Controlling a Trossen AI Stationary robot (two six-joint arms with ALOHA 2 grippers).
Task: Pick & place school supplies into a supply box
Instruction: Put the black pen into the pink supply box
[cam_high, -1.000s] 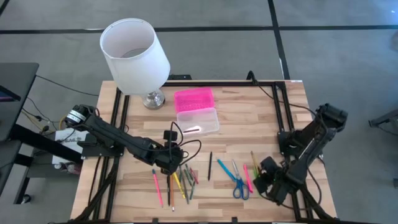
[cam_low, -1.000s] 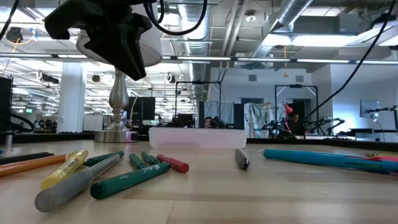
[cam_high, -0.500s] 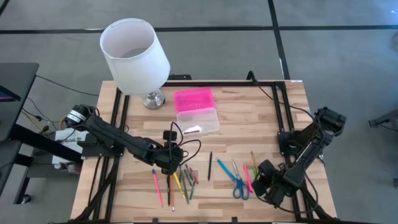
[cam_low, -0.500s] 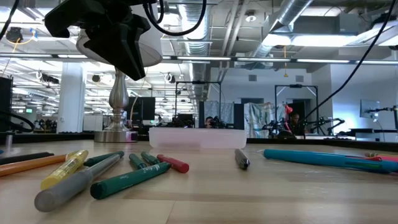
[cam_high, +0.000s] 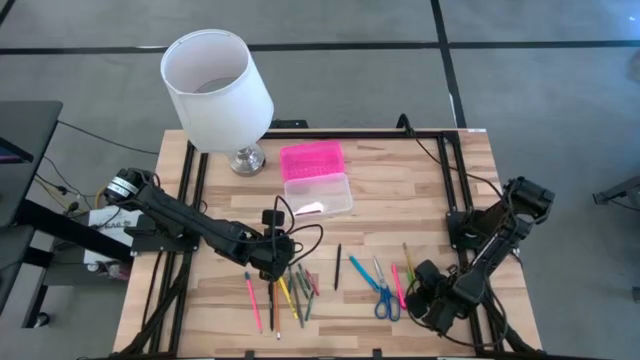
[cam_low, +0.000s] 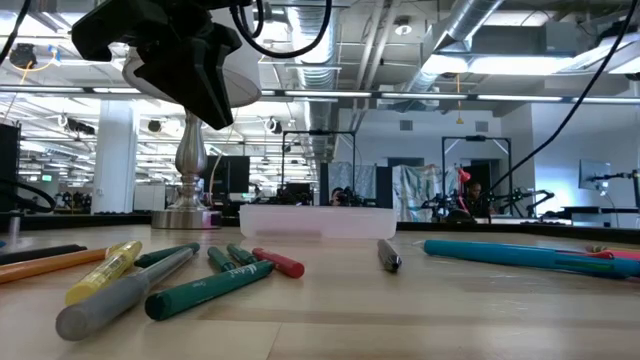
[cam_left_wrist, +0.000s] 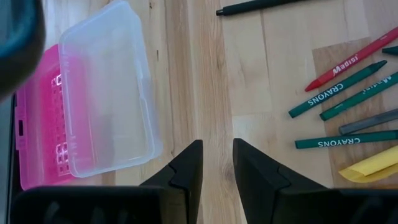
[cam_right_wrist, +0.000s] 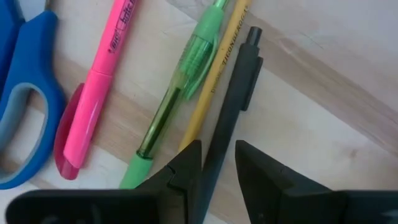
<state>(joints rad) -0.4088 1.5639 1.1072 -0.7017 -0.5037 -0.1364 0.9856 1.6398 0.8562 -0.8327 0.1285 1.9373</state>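
The right gripper's (cam_right_wrist: 217, 163) jaws stand narrowly parted astride a black pen (cam_right_wrist: 225, 118), its shaft running between them and straight ahead; whether they grip it I cannot tell. Just beside the pen lie a yellow pencil (cam_right_wrist: 214, 74), a green pen (cam_right_wrist: 180, 81), a pink highlighter (cam_right_wrist: 93, 93) and the blue scissors (cam_right_wrist: 25, 99), all roughly parallel. The left gripper's (cam_left_wrist: 217, 163) jaws hang narrow and empty above the tabletop (cam_left_wrist: 199, 74), crayons (cam_left_wrist: 336, 93) to one side, the supply box (cam_left_wrist: 106, 87) to the other. The box lies open, clear base beside pink lid (cam_left_wrist: 40, 124), nearer the left arm.
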